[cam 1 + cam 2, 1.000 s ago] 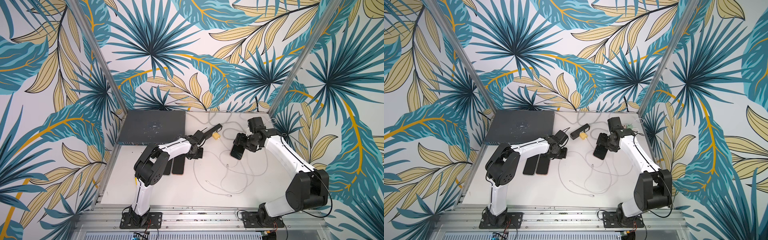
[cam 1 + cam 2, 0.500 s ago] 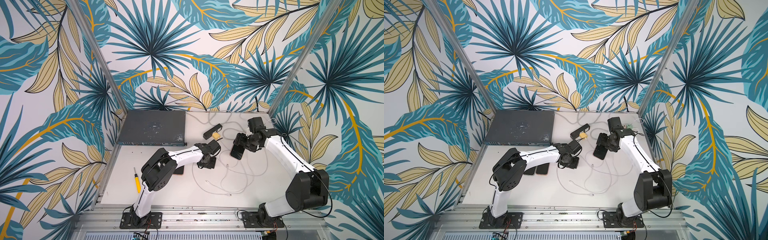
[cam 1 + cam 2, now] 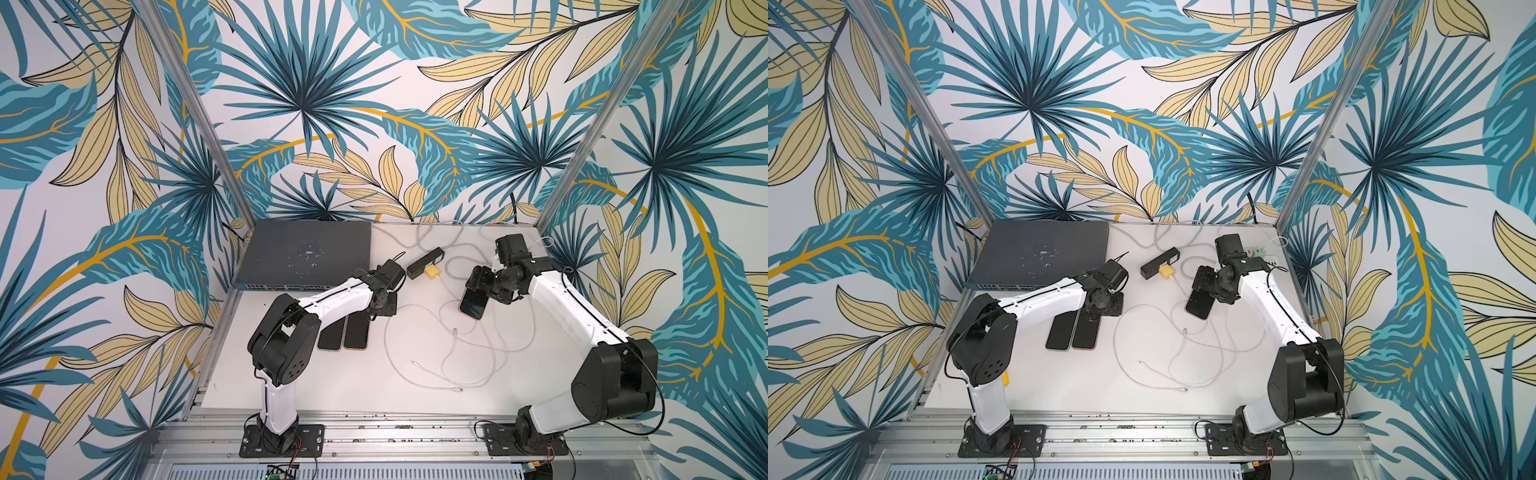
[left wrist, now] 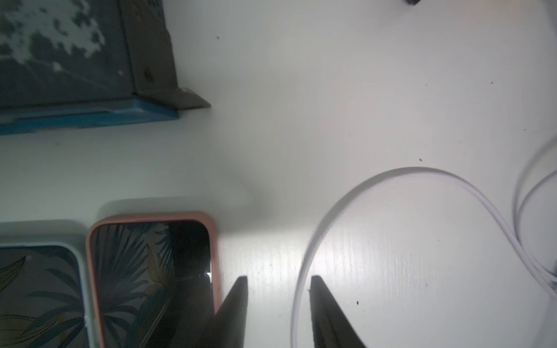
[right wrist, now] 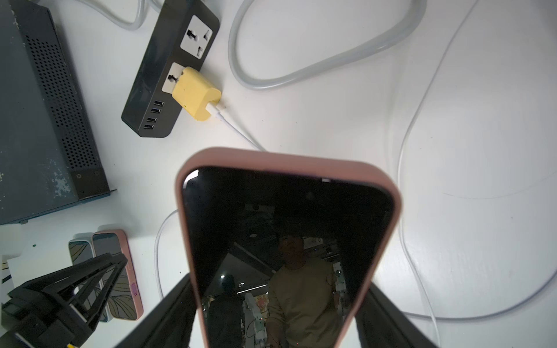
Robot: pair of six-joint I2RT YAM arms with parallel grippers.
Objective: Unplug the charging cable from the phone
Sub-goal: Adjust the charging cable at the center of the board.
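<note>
The white table (image 3: 332,382) carries a flat grey box (image 3: 305,253) in its far left corner, a black power strip (image 3: 424,262) with a yellow charger (image 3: 432,273) plugged in, two phones (image 3: 357,332) side by side, and loose white cables (image 4: 422,169).

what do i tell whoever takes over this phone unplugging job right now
Left gripper: open, low over the table beside two other phones. The white cable lies ungripped between its jaws.
Right gripper: shut on the pink-cased phone, held above the table.
Done: probably the unplugging. A loose plug lies on the table, and no cable shows at the phone's visible end.
Left: the phone's gripped end is hidden, so check it is free, then set the phone down.
</note>
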